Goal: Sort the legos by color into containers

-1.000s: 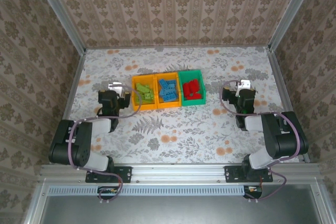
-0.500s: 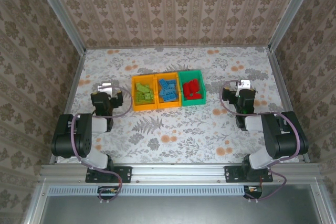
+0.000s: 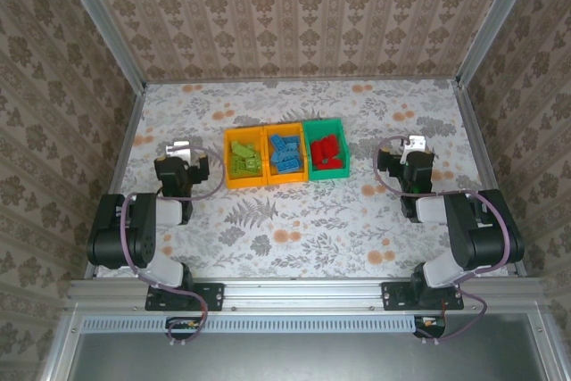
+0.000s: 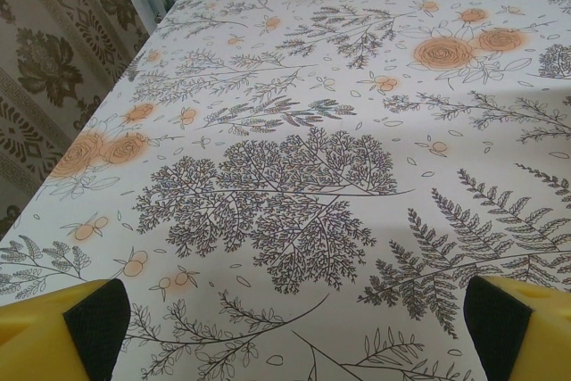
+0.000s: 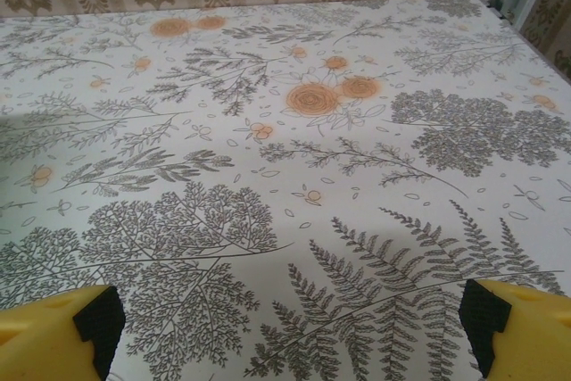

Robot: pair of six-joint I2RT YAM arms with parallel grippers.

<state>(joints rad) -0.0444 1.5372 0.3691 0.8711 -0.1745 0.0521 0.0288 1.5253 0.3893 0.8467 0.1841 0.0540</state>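
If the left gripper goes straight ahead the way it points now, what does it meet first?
Probably only bare table, then the back wall. The containers stand to the right of the left gripper. Depth is unclear.

Three walls in beige damask wallpaper, striped; aluminium posts at the back corners; tabletop under white cloth printed with grey ferns and orange blooms (pattern crisp in both wrist views); aluminium rail along near edge; light soft, even.
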